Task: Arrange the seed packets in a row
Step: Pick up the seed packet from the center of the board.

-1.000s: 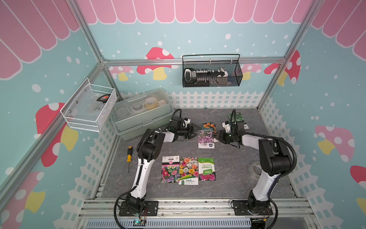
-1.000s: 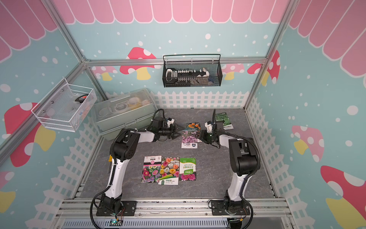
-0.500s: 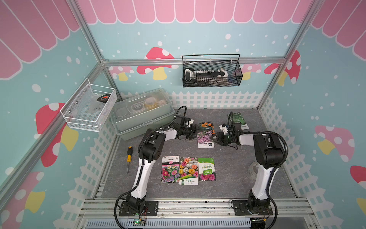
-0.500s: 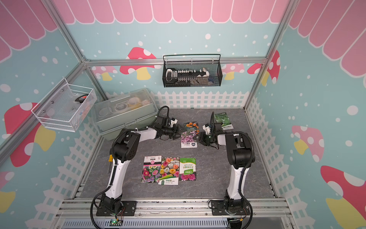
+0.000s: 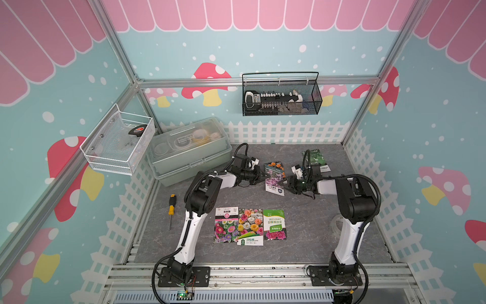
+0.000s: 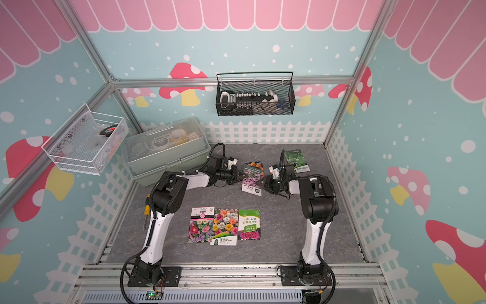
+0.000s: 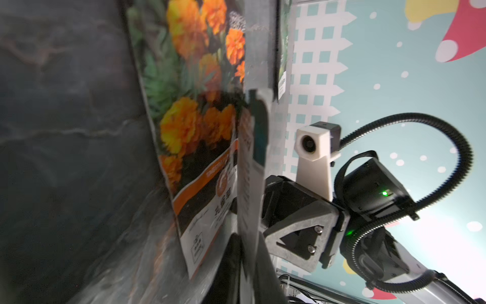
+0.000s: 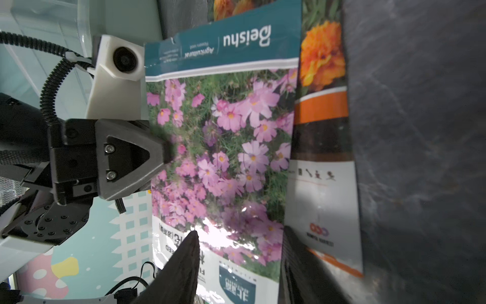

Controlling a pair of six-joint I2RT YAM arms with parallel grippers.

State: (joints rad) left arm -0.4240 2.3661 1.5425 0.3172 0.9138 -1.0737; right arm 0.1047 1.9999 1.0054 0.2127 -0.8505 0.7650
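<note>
Pink packet (image 5: pixel 274 180) lies at the table's (image 5: pixel 310 237) back, overlapping the marigold packet (image 5: pixel 275 165), well behind the front row (image 5: pixel 249 227) of three. Left tool (image 5: pixel 263 175) is clenched on one edge; right tool (image 5: pixel 284 183) straddles the opposite edge, jaws apart. Lift level so the marigold packet doesn't drag, then lay it flush at the row's end.

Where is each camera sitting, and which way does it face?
Top views: high at the front, looking down at the table; left arm and right arm show whole in both top views.
Left wrist: on the left arm, facing the right gripper; its own left gripper is shut on the pink-flower packet.
Right wrist: on the right arm, facing the left gripper; its own fingers stand apart.
Shared: both wrist views show the pink-flower packet overlapping the orange-flower packet.
</note>
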